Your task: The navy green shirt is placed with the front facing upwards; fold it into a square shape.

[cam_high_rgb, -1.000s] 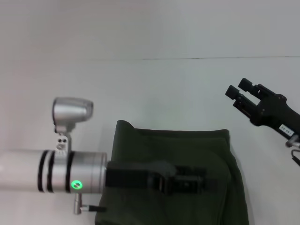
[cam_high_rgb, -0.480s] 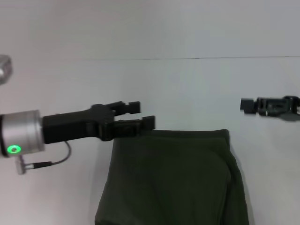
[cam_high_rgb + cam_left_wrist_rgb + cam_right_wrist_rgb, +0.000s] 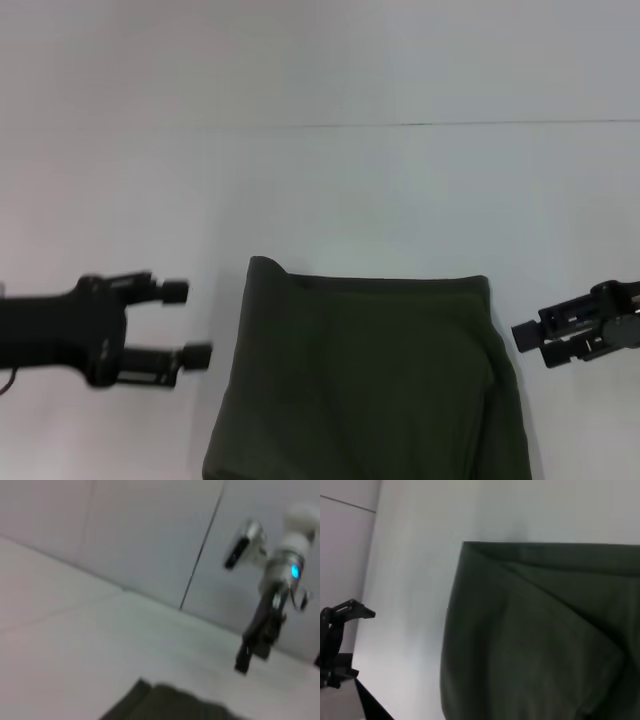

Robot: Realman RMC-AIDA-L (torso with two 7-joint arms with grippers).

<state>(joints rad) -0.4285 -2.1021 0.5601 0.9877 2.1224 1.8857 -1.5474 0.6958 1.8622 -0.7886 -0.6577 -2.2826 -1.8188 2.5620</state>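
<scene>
Shirt [image 3: 365, 380]: near part cut off by my head view's bottom edge; lettering and collar hidden in the folds. My left gripper [image 3: 190, 322]: arm runs off the left edge. My right gripper [image 3: 530, 342]: only its tip in view, rest cut by the right edge, blurred.

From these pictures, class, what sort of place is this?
Probably a robot test bench, not a home: a bare white table, a folded navy green shirt alone on it, and the left gripper and right gripper flanking it.
</scene>
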